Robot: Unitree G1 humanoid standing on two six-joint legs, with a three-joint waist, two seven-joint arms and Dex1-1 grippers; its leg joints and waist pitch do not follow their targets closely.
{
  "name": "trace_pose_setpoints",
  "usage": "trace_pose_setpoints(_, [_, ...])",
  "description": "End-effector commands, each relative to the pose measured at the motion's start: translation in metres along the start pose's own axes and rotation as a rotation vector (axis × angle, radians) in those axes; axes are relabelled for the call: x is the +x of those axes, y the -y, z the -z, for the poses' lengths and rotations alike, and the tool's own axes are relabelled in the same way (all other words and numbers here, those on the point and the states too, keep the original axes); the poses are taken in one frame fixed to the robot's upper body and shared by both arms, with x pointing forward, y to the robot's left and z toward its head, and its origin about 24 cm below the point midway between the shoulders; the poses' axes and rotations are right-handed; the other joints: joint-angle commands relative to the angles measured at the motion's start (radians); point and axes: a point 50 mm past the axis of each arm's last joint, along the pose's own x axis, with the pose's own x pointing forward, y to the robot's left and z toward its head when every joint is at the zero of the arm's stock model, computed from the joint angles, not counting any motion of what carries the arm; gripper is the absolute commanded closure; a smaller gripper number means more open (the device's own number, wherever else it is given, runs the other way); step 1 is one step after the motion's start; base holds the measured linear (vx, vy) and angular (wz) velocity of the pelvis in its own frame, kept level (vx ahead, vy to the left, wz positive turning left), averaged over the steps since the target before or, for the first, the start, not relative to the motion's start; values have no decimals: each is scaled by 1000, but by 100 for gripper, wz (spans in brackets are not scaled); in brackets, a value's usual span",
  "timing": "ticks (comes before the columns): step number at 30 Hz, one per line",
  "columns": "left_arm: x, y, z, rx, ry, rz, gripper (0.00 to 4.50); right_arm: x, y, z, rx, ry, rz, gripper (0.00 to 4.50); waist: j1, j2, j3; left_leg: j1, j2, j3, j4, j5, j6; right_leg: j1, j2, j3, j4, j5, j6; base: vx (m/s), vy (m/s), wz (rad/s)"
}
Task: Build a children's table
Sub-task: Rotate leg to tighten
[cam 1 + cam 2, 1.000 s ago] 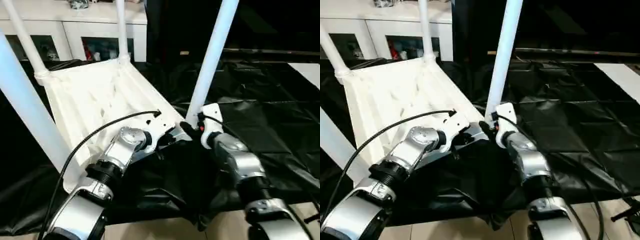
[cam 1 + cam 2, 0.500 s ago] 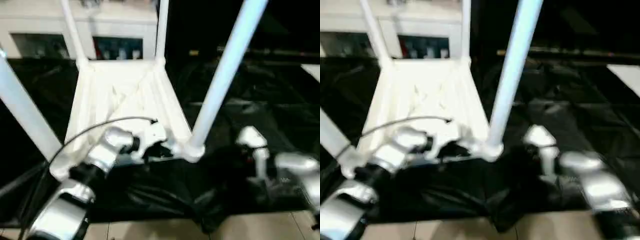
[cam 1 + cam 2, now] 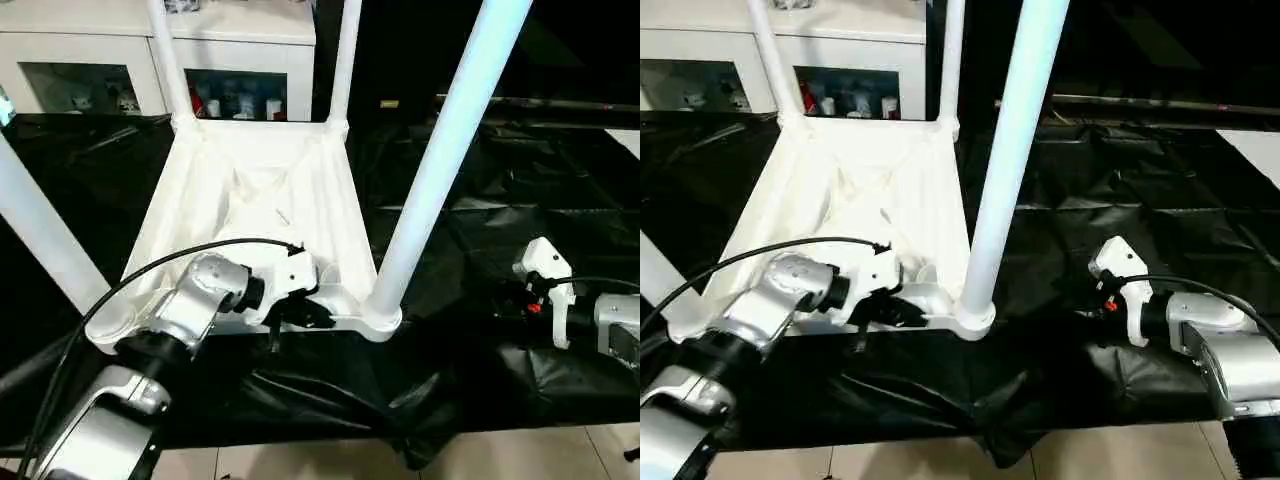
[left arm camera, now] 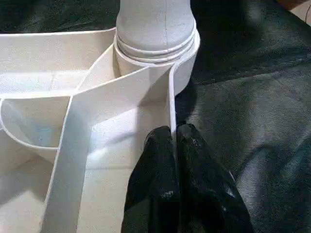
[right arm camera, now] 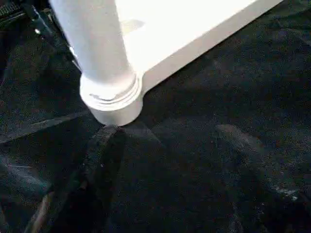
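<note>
Holding the tabletop (image 3: 255,190) steady matters most now: it lies upside down on the black sheeting (image 3: 520,210) with all four legs (image 3: 440,160) standing in their corner sockets. My left gripper (image 4: 174,141) is pinched shut on the near rim wall beside the closest leg, forearm reaching in low. My right gripper (image 3: 1118,285) hangs off to the side with fingers apart, holding nothing, well clear of the table. I'd check each leg's seating before flipping.
</note>
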Motion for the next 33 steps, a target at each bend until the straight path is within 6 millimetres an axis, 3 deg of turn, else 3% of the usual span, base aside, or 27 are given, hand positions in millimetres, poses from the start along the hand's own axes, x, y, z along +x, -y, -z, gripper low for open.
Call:
trace_pose_setpoints(1, [10,9,7,-13,-46,58,450,2,-4,-2,-6,10,-11,137,-2,-10,-46,-3,-2,17,-56,-301,56,51,-28,23,-70,-358,-163,0,0,0])
trace_pose_setpoints(2, [10,9,7,-13,-46,58,450,2,-4,-2,-6,10,-11,137,-2,-10,-46,-4,-3,17,-56,-301,55,51,-27,23,-72,-365,-158,0,0,0])
trace_pose_setpoints(4, [2,12,1,-20,-8,61,393,4,-5,-2,-7,23,-3,134,0,-9,-46,-4,1,15,-59,-286,50,52,-29,25,-66,-343,-164,0,0,0])
trace_pose_setpoints(6, [-1,13,-2,-24,18,63,390,4,-5,-3,-7,29,4,134,-2,-10,-49,-4,0,16,-57,-277,49,53,-28,25,-62,-320,-170,0,0,0])
trace_pose_setpoints(7, [-9,15,-13,-30,96,18,383,3,-4,-3,-8,46,43,134,-2,-17,-49,-6,1,17,-56,-262,52,54,-29,25,-57,-303,-177,0,0,0])
trace_pose_setpoints(8, [-14,17,-19,-32,135,-11,370,1,-3,-2,-8,55,70,134,-1,-32,-48,-9,3,18,-55,-240,54,54,-31,26,-53,-289,-186,0,0,0])
trace_pose_setpoints(9, [-14,17,-19,-32,135,-11,359,1,-3,-2,-8,55,70,134,1,-24,-47,-7,4,18,-56,-241,52,53,-31,26,-53,-295,-189,0,0,0])
trace_pose_setpoints(10, [-27,16,-35,-45,271,-179,349,-4,3,-7,-3,97,174,134,-2,-30,-48,-8,10,17,-55,-232,44,54,-33,27,-44,-268,-199,0,0,0])
trace_pose_setpoints(12, [-33,14,-39,-57,321,-252,344,-6,5,-9,3,112,213,134,-3,-30,-43,-7,6,21,-55,-235,46,49,-27,25,-54,-279,-197,0,0,0])
trace_pose_setpoints(13, [-40,12,-42,-85,397,-436,328,-10,10,-11,6,131,304,134,-4,-31,-42,-6,7,20,-54,-247,41,49,-27,25,-55,-288,-193,0,0,0])
trace_pose_setpoints(14, [-43,14,-40,-104,423,-525,319,-11,11,-11,10,137,357,134,-7,-35,-37,-10,3,21,-53,-264,43,49,-24,22,-62,-318,-177,0,0,0])
trace_pose_setpoints(17, [-46,19,-36,-139,436,-656,304,-11,11,-11,31,162,435,134,-8,-37,-36,-7,-3,21,-53,-285,45,44,-20,21,-74,-414,-119,0,0,0])
trace_pose_setpoints(18, [-50,23,-32,-195,453,-804,284,-8,9,-11,66,197,512,134,-10,-29,-35,-8,-2,19,-55,-283,38,42,-18,23,-77,-427,-94,0,0,0])
trace_pose_setpoints(19, [-52,24,-30,-220,464,-870,274,-6,8,-10,86,210,544,134,-14,-34,-36,-12,-3,18,-54,-280,33,43,-17,20,-78,-424,-83,0,0,0])
trace_pose_setpoints(20, [-55,26,-27,-225,485,-982,268,-2,4,-10,103,242,577,134,-13,-33,-38,-9,-2,18,-54,-283,32,42,-18,20,-79,-429,-78,0,0,0])
trace_pose_setpoints(21, [-55,26,-27,-225,485,-982,263,-2,4,-10,103,242,577,134,-14,-33,-38,-12,-3,18,-53,-280,34,42,-15,20,-80,-421,-75,0,0,0])
trace_pose_setpoints(22, [-60,28,-17,-239,462,-1167,254,5,-2,-8,155,288,630,134,-15,-32,-38,-13,-3,16,-55,-290,34,39,-12,19,-83,-426,-63,0,0,0])
trace_pose_setpoints(23, [-61,28,-16,-240,459,-1183,232,5,-3,-8,160,292,634,106,-17,-33,-37,-13,-5,16,-54,-299,33,38,-12,18,-84,-431,-55,0,0,0])
trace_pose_setpoints(24, [-61,31,-11,-275,457,-1194,232,10,-8,-7,178,315,646,106,-13,-25,-39,-11,-6,14,-55,-306,29,38,-13,17,-83,-438,-41,0,0,0])
trace_pose_setpoints(26, [-61,33,-6,-327,460,-1194,225,16,-13,-6,196,334,649,99,-15,-25,-38,-11,-8,12,-58,-325,25,35,-11,17,-88,-453,-29,0,0,0])
trace_pose_setpoints(27, [-61,36,-3,-375,467,-1207,208,20,-17,-5,209,345,641,76,-15,-10,-40,-6,-4,12,-58,-335,16,33,-11,20,-87,-415,-36,0,0,0])
trace_pose_setpoints(28, [-61,37,0,-410,470,-1222,208,23,-20,-4,220,353,636,76,-15,-15,-38,-10,-7,11,-60,-341,18,36,-7,18,-83,-393,-43,0,0,0])
trace_pose_setpoints(29, [-62,41,2,-428,485,-1260,192,31,-28,-2,232,356,626,63,-9,22,-38,-6,-6,7,-63,-350,8,35,-10,21,-78,-370,-54,0,0,0])
trace_pose_setpoints(31, [-59,47,10,-422,480,-1285,177,45,-42,3,242,355,602,47,-11,30,-35,-9,-11,6,-62,-383,13,37,-9,16,-88,-373,-58,0,0,0])
trace_pose_setpoints(32, [-60,48,13,-435,485,-1301,165,47,-45,4,244,353,603,33,-14,19,-37,-13,-12,8,-61,-379,20,39,-8,17,-89,-374,-57,0,0,0])
trace_pose_setpoints(33, [-61,50,16,-451,497,-1319,155,48,-46,6,245,351,608,24,-12,25,-38,-13,-13,7,-61,-378,19,41,-8,17,-87,-381,-56,0,0,0])
